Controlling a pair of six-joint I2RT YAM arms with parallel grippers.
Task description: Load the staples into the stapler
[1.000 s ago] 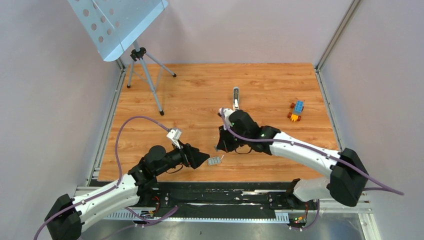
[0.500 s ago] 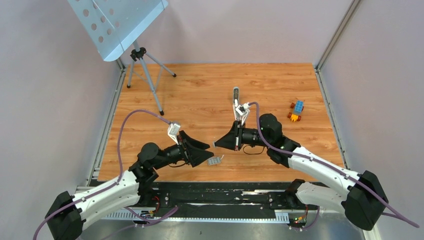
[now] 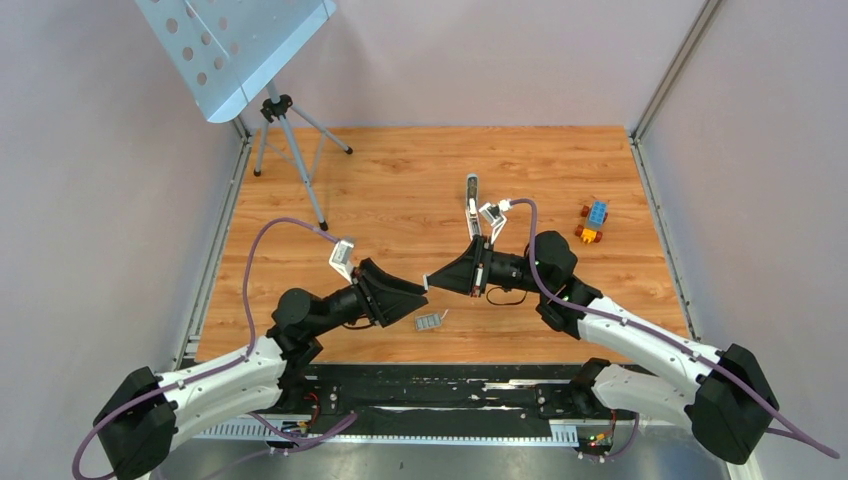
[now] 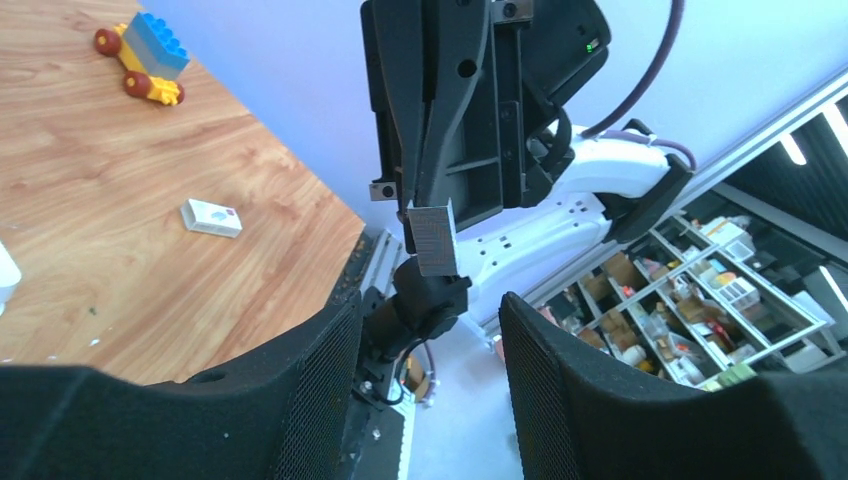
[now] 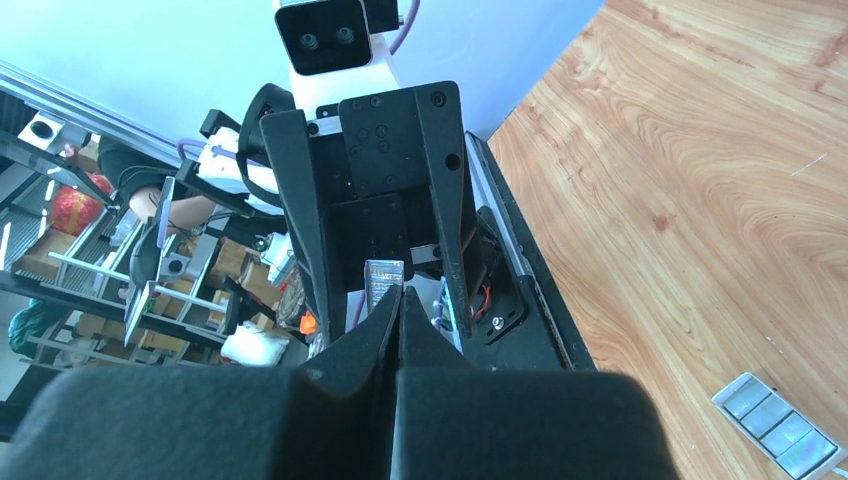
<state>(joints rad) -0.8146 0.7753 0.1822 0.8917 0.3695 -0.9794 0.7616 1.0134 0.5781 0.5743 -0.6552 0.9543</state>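
Seemingly a mid-air handover: right gripper point(image 5: 398, 300) clamps the staples point(image 4: 432, 238); left gripper point(image 4: 428, 310) faces them, jaws apart. Next likely needs a square pinch.

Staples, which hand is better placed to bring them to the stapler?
Probably the right hand: it is shut on the staples, and the stapler lies closer to it. The left hand stands open facing it, gripping nothing.

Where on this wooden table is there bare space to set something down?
Bare wood lies between the silver tripod stand and the slim pale grey-blue stapler, and behind the colourful toy-brick block. The near centre is crowded: left fingers and right fingers meet by a small grey tray.
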